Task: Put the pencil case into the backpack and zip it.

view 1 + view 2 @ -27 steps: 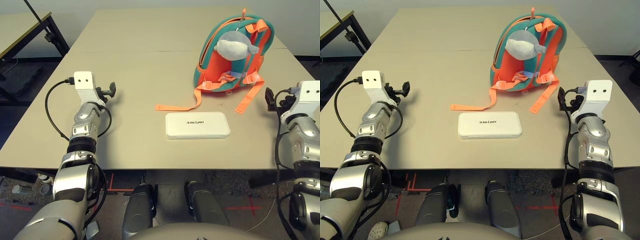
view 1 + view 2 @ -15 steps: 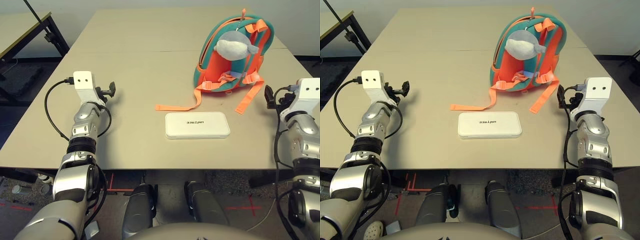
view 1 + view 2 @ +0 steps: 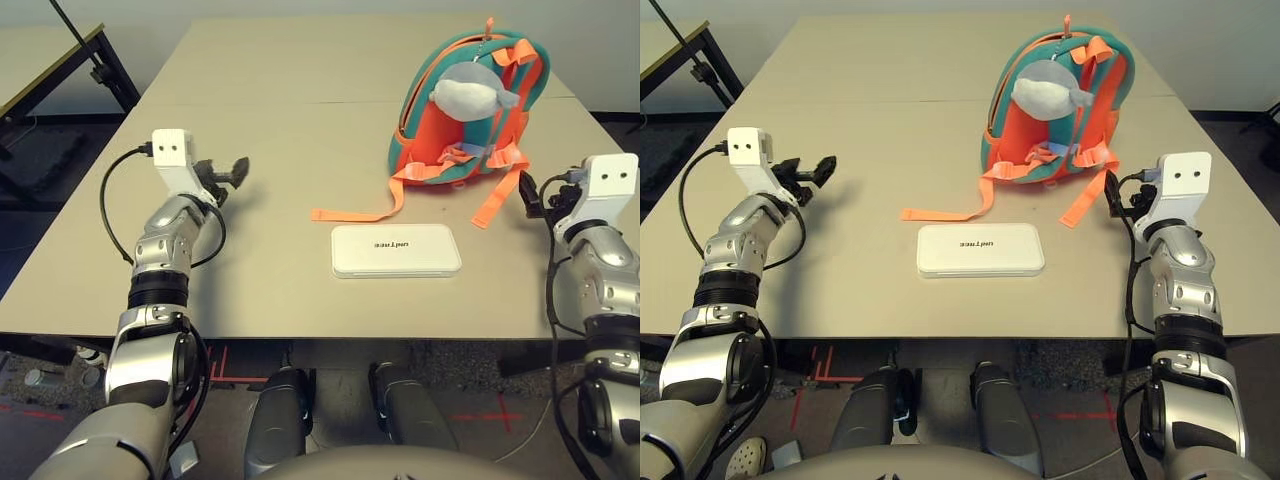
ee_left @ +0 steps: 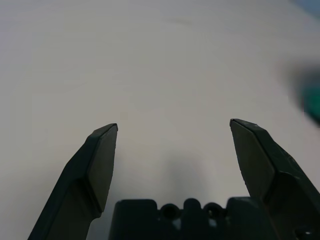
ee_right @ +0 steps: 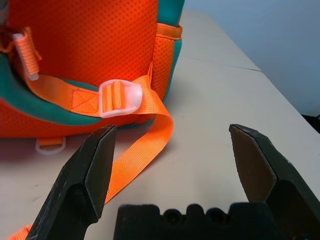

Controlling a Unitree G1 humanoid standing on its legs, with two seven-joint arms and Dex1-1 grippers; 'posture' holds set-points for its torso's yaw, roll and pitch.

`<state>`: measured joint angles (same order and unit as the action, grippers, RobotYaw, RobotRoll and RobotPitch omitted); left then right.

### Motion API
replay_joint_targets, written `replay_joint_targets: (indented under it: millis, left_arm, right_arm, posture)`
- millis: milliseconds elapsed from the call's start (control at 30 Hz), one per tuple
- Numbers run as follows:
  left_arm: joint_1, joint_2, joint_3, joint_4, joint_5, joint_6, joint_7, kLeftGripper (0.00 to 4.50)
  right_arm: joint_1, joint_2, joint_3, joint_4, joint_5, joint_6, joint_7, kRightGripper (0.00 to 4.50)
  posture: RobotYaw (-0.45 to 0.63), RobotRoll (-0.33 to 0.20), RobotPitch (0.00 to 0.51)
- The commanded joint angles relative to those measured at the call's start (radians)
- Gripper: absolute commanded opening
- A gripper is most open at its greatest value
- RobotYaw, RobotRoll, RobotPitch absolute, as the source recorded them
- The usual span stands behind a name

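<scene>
Shifted slightly toward the far side, left gripper [image 4: 173, 122] wide open, empty. Right gripper [image 5: 173, 127] open too, moved slightly left. Between them on the bench [image 3: 290, 130], pencil case [image 3: 395, 251]; beyond it, backpack [image 3: 462, 110], nearer the right gripper.

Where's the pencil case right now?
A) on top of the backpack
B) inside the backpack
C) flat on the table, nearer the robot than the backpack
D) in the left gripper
C: the white pencil case lies flat on the bare table, on the robot's side of the backpack.
</scene>
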<state>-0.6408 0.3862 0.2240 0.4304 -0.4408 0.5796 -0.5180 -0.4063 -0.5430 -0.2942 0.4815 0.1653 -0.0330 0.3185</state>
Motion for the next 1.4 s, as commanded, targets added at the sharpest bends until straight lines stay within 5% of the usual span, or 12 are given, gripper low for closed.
replay_joint_targets:
  millis: [33, 533, 1400]
  left_arm:
    - [0.042, 0.034, -0.05, -0.119, -0.086, 0.24, -0.096, 4.5]
    - [0.048, 0.067, -0.094, -0.186, -0.252, 0.761, -0.192, 4.5]
    - [-0.051, -0.069, -0.116, 0.056, -0.237, 0.865, -0.2, 4.5]
  right_arm:
    - [0.016, -0.014, 0.027, -0.026, -0.018, 0.018, 0.027, 4.48]
    - [0.065, -0.045, 0.137, -0.106, -0.07, 0.03, 0.174, 4.48]
    - [0.138, -0.078, 0.194, -0.152, -0.145, 0.006, 0.258, 4.48]
  posture:
    - [-0.15, 0.0, 0.113]
    - [-0.17, 0.0, 0.109]
    - [-0.2, 0.0, 0.112]
